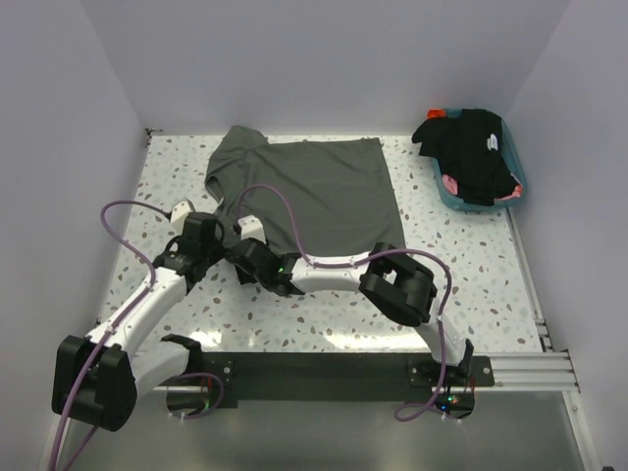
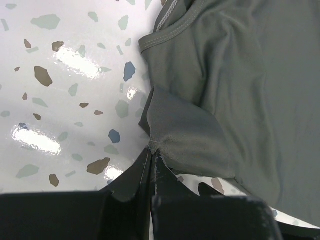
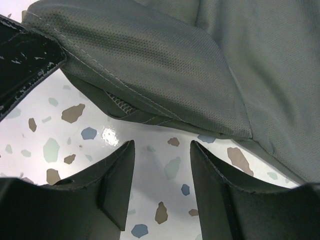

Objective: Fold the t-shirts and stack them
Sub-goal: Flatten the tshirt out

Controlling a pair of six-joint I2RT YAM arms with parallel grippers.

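Risk, grip: left claw point(image 2: 152, 150) pinches only a thin fold of the olive shirt point(image 1: 314, 191) at its tips; a quick lift could pull it free.
Risk, fold: lifted by one corner alone, the cloth would likely drag and bunch.
Risk, arms: wrists crowd together; a clash looks possible.
Left arm: reaches forward from the table's point(image 1: 471, 275) near-left corner, claw closed on the shirt's near-left edge.
Right arm: crosses low leftward; right claw point(image 3: 161, 145) stands partly apart, empty, over bare table just beside that edge.
Shirt: spread flat toward the far edge.
Black shirts point(image 1: 476, 157): heaped in tub point(image 1: 444, 196), far-right corner.
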